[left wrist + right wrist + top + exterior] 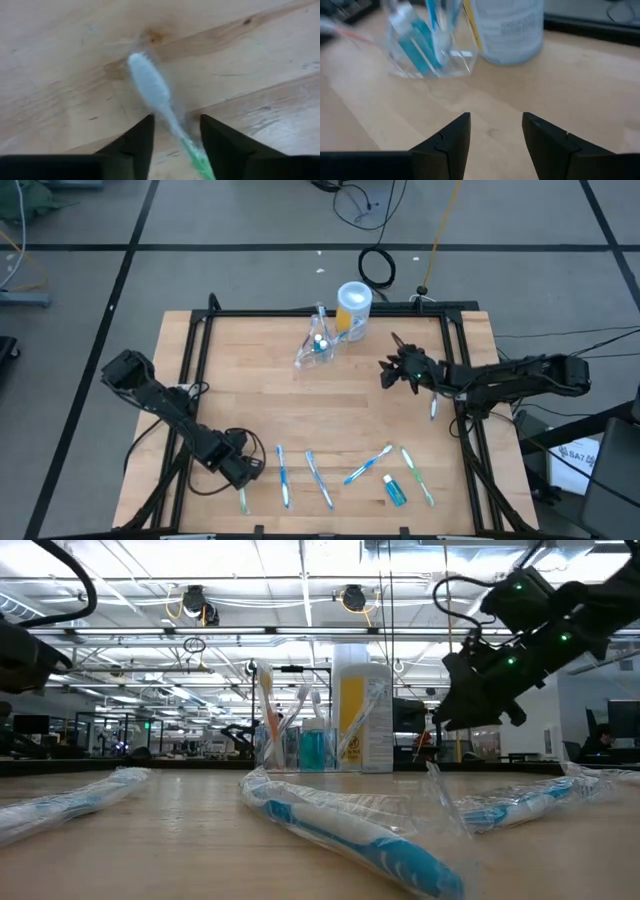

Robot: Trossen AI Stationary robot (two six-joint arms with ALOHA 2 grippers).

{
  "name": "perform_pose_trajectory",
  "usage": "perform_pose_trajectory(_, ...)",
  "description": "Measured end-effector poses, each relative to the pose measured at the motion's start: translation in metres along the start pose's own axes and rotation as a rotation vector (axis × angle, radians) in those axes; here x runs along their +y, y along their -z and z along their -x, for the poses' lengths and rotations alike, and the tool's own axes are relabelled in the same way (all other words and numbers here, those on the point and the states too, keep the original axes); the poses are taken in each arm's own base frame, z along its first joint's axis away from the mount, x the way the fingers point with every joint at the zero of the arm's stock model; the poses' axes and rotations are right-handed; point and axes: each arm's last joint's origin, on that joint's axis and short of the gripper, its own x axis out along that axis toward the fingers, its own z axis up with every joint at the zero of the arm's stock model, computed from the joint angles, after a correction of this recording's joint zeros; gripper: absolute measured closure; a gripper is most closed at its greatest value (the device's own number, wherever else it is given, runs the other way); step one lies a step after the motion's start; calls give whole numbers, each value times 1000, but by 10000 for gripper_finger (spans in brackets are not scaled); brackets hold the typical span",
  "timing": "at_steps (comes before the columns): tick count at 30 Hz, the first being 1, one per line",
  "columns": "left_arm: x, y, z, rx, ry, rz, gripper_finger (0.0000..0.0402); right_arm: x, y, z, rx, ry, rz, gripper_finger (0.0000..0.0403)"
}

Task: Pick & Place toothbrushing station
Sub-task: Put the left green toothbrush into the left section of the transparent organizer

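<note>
Matt wooden table (340, 410), seemingly smooth.

No text or label is legible anywhere.

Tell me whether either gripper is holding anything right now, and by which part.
Nothing is held. The left gripper is open, straddling a wrapped green-handled toothbrush at its neck, fingers not closed on it. The right gripper hangs open and empty, facing the clear cup.

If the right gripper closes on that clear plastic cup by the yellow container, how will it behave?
The clear plastic cup looks thin-walled, so it may flex or slip in the open right gripper. The toothbrushes standing tall in it probably make it top-heavy and apt to tip. It stands close beside the yellow container, so a push might knock that.
</note>
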Motion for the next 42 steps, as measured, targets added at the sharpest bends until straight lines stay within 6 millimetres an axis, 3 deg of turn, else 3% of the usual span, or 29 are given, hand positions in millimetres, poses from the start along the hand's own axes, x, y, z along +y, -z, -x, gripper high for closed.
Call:
perform_pose_trajectory(7, 2, -3, 0, -4, -24, -38, 339, -7, 7, 5, -158, -98, -80, 232)
perform_pose_trajectory(12, 1, -5, 8, -32, 36, -97, 389, -12, 12, 7, -171, -107, -83, 232)
perform_pose_trajectory(19, 1, -14, 45, -283, 270, -183, 373, -9, 13, 8, -130, -193, 0, 232)
perform_pose_trajectory(24, 3, -28, 75, -531, 393, -298, 391, -5, 15, 9, -115, -230, 43, 232)
perform_pose_trajectory(33, -10, -64, 119, -881, 483, -556, 375, 4, 13, 14, -169, -301, 89, 232)
perform_pose_trajectory(42, -31, -106, 151, -1172, 517, -756, 393, 16, 20, 21, -164, -373, 164, 232)
